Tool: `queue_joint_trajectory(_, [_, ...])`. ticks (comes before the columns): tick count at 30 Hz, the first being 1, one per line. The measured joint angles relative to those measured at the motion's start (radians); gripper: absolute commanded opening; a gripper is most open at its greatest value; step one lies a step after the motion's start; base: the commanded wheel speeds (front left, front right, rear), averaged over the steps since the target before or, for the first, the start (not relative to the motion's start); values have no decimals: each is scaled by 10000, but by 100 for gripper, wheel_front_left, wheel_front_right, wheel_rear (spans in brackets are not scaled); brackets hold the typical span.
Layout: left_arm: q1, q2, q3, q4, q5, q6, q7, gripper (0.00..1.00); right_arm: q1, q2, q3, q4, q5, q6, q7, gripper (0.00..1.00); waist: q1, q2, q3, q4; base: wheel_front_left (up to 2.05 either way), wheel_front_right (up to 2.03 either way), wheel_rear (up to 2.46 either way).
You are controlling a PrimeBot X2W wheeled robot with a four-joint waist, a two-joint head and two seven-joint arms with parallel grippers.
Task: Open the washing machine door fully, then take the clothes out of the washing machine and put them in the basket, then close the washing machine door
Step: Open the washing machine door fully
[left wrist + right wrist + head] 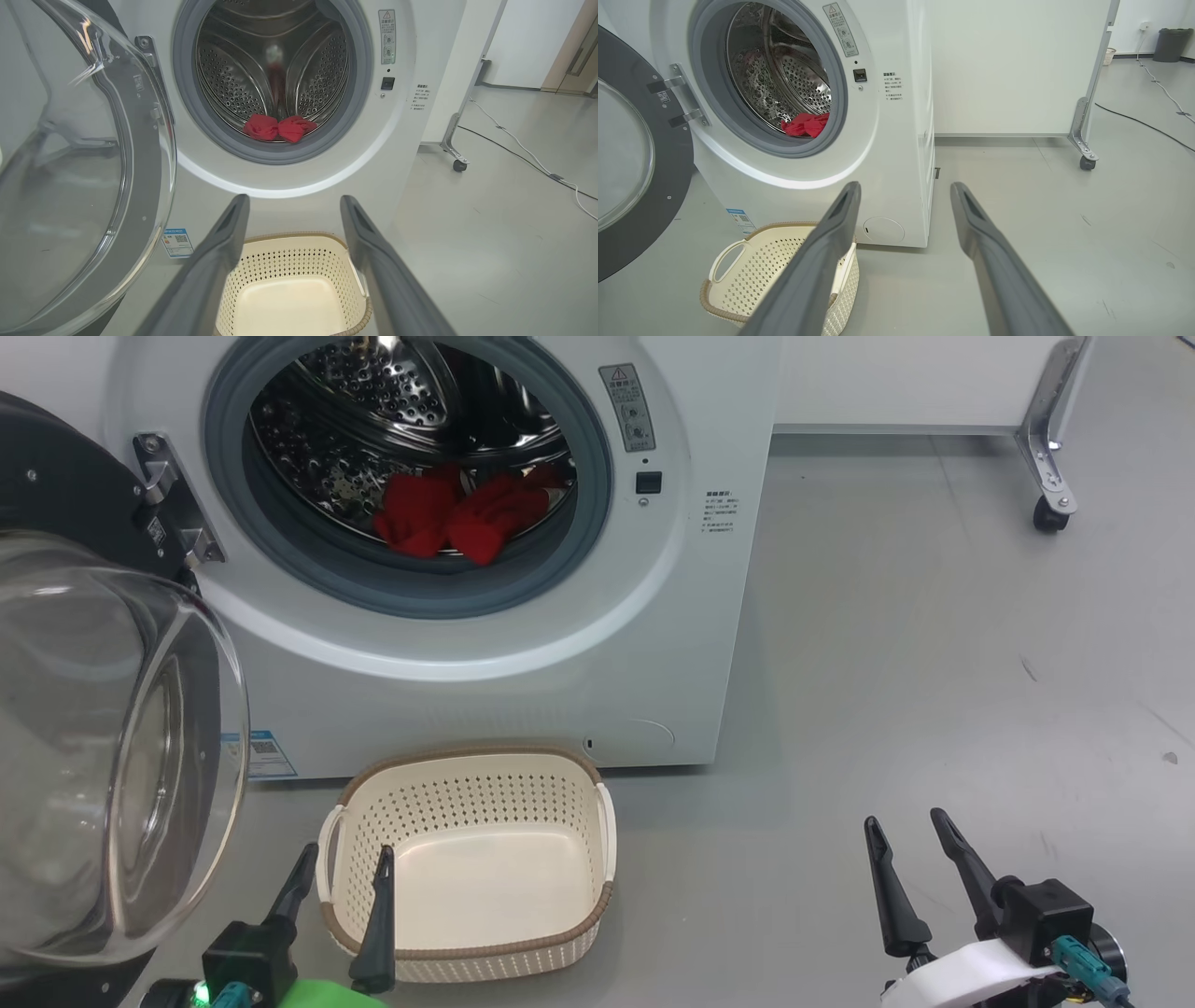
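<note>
The washing machine [709, 644] [420, 140] [896, 154] stands with its door [112, 775] [79, 196] [626, 154] swung wide open to the left. Red clothes [457, 513] [279, 127] [805, 124] lie bunched at the front of the steel drum. On the floor before the machine sits the cream basket [471, 775] [299, 254] [756, 261], nothing inside it. My left gripper [344, 861] [294, 203] hovers open over the basket's near left corner. My right gripper [906, 826] [905, 189] is open above bare floor to the basket's right.
A white partition on a castor [1050, 513] [460, 165] [1087, 162] stands right of the machine. Cables [528, 149] [1143, 122] run across the grey floor further right, and a dark bin [1170, 44] stands by the far wall.
</note>
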Motion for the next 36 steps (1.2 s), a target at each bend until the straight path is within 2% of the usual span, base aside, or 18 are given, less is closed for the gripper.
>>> queue_joint_trajectory(18, [21,6,-15,4,13,10,15,100,2,0,38,10,4,0,0,100,0,0,22,21,78,-78,0])
queue_joint_trajectory(36, [23,6,-15,-52,19,56,17,100,2,2,71,13,6,-4,0,100,0,0,89,71,10,-10,0])
